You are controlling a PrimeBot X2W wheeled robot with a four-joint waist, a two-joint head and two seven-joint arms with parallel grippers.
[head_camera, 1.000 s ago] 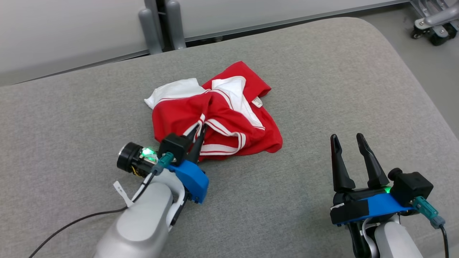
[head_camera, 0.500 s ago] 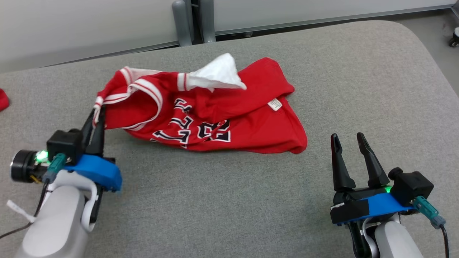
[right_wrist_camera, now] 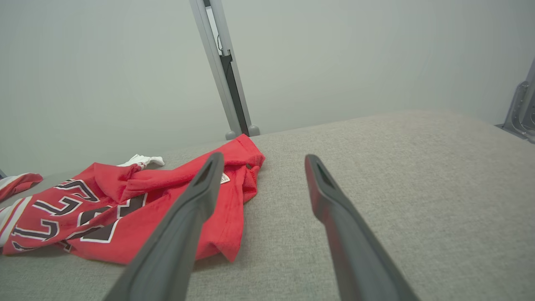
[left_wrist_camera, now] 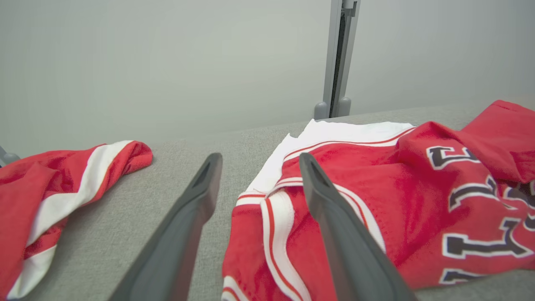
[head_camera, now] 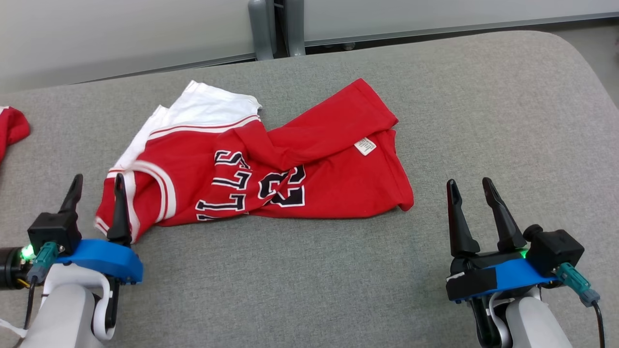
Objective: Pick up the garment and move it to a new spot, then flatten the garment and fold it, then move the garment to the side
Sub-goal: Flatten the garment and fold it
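A red jersey [head_camera: 271,169] with white trim and dark lettering lies partly spread and wrinkled on the grey cushion [head_camera: 435,96], its lower part folded over. It also appears in the left wrist view [left_wrist_camera: 397,200] and the right wrist view [right_wrist_camera: 125,205]. My left gripper [head_camera: 96,186] stands open at the jersey's near-left corner, one finger over the striped edge, holding nothing. My right gripper [head_camera: 469,191] is open, off the jersey's right end, above bare cushion.
A second red and white garment [head_camera: 12,128] lies at the cushion's far left edge, also seen as red and white cloth [left_wrist_camera: 54,188] in the left wrist view. A grey post [head_camera: 275,26] stands behind the cushion against a pale wall. Bare cushion spreads at the front and right.
My left gripper has dragged the jersey leftward, opened and let it go; the jersey now lies spread out. The head camera has shifted. The right gripper has moved slightly.
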